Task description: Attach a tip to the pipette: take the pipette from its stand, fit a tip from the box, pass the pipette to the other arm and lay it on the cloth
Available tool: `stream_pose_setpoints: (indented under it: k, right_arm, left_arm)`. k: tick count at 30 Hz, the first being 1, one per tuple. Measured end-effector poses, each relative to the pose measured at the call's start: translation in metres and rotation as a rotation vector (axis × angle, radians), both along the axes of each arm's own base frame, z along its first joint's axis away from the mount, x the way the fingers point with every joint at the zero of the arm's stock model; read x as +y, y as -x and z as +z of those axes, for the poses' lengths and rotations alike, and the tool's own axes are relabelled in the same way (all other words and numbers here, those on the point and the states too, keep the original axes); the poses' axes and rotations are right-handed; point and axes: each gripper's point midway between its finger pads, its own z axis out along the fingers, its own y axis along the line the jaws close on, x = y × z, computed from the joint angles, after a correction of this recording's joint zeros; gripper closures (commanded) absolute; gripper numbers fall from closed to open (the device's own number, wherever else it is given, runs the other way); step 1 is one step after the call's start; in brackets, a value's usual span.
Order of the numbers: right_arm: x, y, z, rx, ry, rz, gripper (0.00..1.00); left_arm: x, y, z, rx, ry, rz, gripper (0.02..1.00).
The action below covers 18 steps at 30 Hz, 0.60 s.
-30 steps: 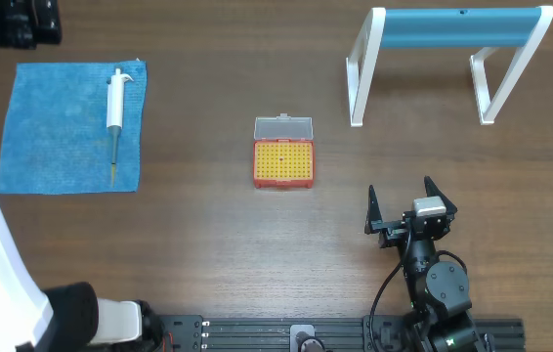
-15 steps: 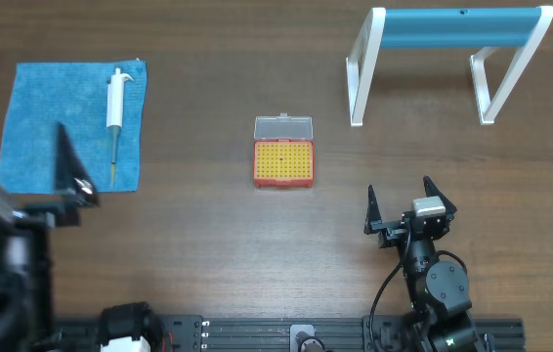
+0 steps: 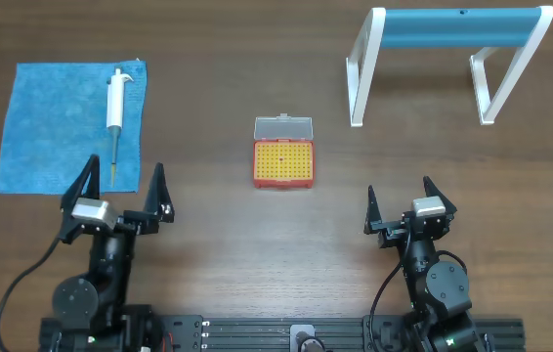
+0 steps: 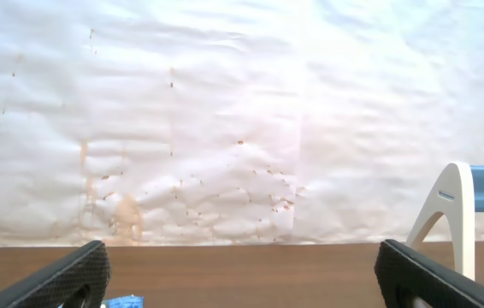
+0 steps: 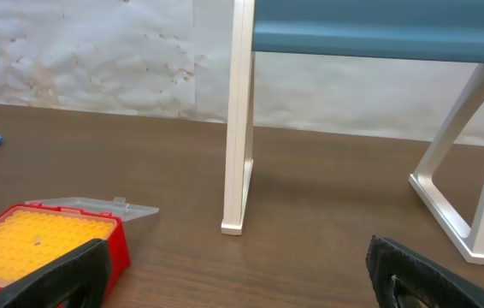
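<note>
Left arm point(image 3: 110, 249) has drawn back to its base, jaws apart, as are the right arm's point(image 3: 438, 279). Pipette point(image 3: 115, 98) lies on the cloth point(image 3: 42, 137) just beyond the left jaws, long axis running away from them, tip end nearer

The left arm point(image 3: 108, 262) swung down from high over the table's point(image 3: 257, 244) left edge, where a second earlier its white link and dark wrist had loomed large in the top view and stood beside the left border of the cloth point(image 3: 62, 127). Half a second earlier, the left gripper point(image 3: 125, 163) had stood at the far left edge, one finger crossing the cloth's near border. It then came to rest farther right, by the cloth's near edge, fingers point(image 3: 162, 196) spread wide and pointing up the table, with the arm folded low behind it.
</note>
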Motion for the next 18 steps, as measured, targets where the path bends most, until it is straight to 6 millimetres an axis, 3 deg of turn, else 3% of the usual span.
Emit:
stream_pose_setpoints:
  k: [9, 18]
  right_arm:
    - [0.0, 0.0, 0.0, 0.0, 0.0, 0.0, 0.025]
    - [0.0, 0.0, 0.0, 0.0, 0.0, 0.0, 0.025]
  left_arm:
    - [0.005, -0.003, -0.047, 0.115, 0.012, 0.036, 0.02]
    - [0.005, -0.005, -0.079, 0.247, 0.015, 0.036, 0.02]
